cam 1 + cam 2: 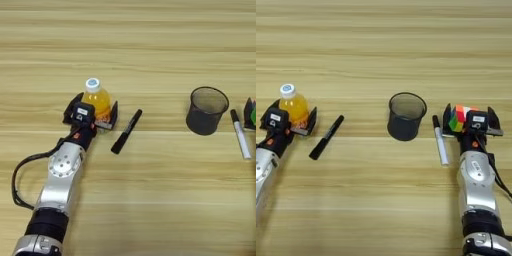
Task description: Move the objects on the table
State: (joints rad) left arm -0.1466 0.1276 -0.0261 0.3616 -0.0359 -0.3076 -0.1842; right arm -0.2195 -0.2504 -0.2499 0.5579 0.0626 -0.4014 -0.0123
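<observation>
1. Your left arm [62,170] comes up from the bottom edge nearest the camera, silver forearm angled up toward the bottle.
2. Your left gripper [91,113] sits at the small orange-juice bottle [97,98] — one black finger on each side of its base, spread wide around it; whether the pads press the bottle you can't tell from here.
3. That bottle stands upright, white cap on top, on the left part of the table [150,45].
4. Just right of it, the black marker [127,131] lies flat, slanted, clear of the fingers.
5. Mid-table, the black mesh pen cup [406,116] stands upright, open mouth up.
6. Beside the cup on its right, the white marker with black cap [439,139] lies flat, cap end away from you.
7. Your right gripper [468,120] brackets the multicoloured puzzle cube [458,118] — fingers wide on either side, the cube between them on the table.
</observation>
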